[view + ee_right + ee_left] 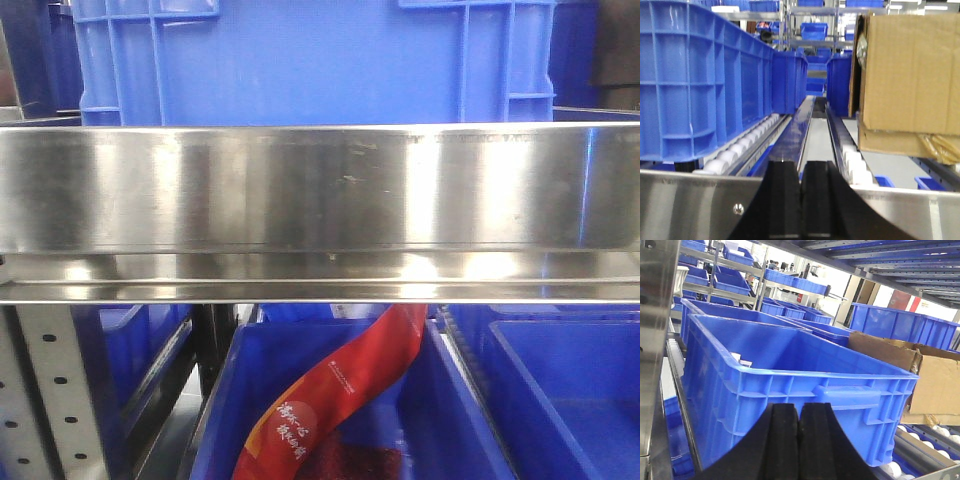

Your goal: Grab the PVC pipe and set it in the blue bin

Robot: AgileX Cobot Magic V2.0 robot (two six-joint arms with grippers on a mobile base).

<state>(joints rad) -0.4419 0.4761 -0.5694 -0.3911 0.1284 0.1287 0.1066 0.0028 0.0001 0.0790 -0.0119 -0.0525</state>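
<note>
Two pincers pressed together, left pincer [798, 440] facing blue bin [790, 385], red printed wrapper [340, 400]

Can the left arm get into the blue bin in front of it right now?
Probably yes. The left gripper, jaws shut, sits just short of the blue bin, whose open top shows nothing overhead. It would likely need to rise above the near rim first. No PVC pipe is identifiable.

Bright indoor light, a bit blurry.
Shiny glare streaks on the metal rail [320, 190]; far shelves [815, 30] look soft and washed out.
</note>
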